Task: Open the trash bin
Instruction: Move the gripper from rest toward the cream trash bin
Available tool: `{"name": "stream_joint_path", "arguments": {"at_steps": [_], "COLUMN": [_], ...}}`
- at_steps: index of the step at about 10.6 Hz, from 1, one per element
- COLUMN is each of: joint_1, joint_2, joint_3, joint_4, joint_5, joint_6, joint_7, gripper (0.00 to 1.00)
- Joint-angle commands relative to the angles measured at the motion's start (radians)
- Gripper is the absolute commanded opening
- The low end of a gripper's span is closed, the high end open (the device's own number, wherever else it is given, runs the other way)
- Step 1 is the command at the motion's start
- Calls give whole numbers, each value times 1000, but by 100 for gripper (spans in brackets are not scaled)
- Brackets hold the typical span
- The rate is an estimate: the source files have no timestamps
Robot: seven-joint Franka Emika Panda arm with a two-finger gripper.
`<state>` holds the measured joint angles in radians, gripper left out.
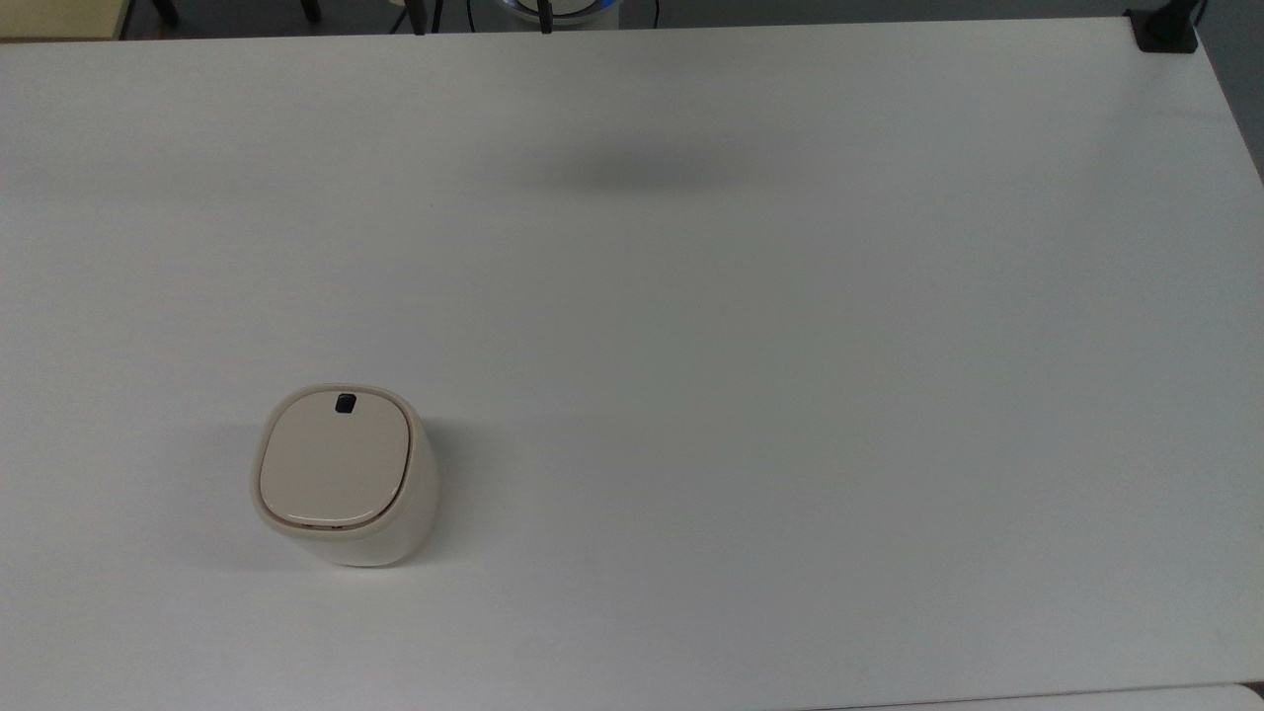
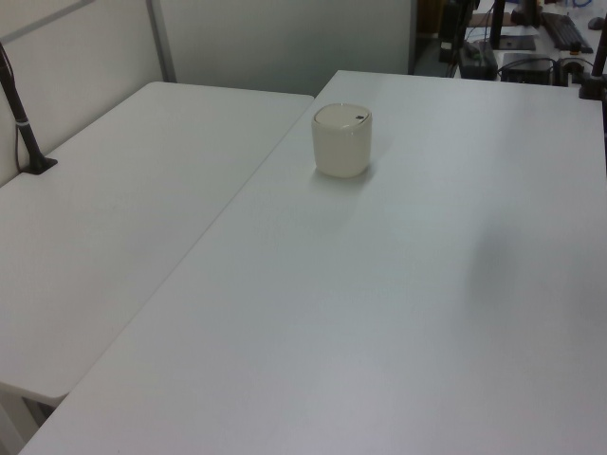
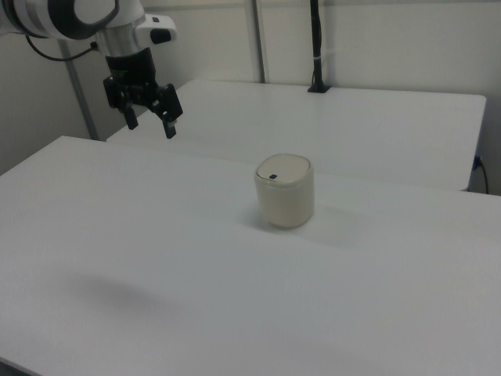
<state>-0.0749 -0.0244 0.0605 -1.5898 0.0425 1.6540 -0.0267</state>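
A: Bin position?

B: The trash bin stands upright on the white table, low in the top view's left half, close to the near edge. In the left view the trash bin sits far back, near the seam where the table meets a second white table on the left view's left. In the right view the trash bin is about mid-frame.

A: Lid?

B: Flat and closed. The lid is seated inside the rim, cream like the body. A small black button sits at the lid's far edge in the top view; in the right view the button faces the right view's left.

A: Gripper?

B: In the right view, the gripper hangs in the air at upper left, well apart from the bin and high above the table. Two dark fingers point down with a clear gap between them, so spread apart and holding nothing.

A: Anything else?

B: A soft dark shadow lies on the table toward the far edge in the top view; probably the arm's, though I cannot be sure. A black post rises from the second table in the right view.
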Motion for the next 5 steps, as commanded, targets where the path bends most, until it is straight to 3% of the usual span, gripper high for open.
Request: {"name": "stream_joint_path", "arguments": {"at_steps": [1,5], "joint_1": [-14,-16], "joint_2": [17,72], "joint_3": [-16,-54], "joint_4": [-9,-10], "joint_5": [-24,-47], "joint_6": [160,473], "joint_7": [10,85], "gripper": [100,100]}}
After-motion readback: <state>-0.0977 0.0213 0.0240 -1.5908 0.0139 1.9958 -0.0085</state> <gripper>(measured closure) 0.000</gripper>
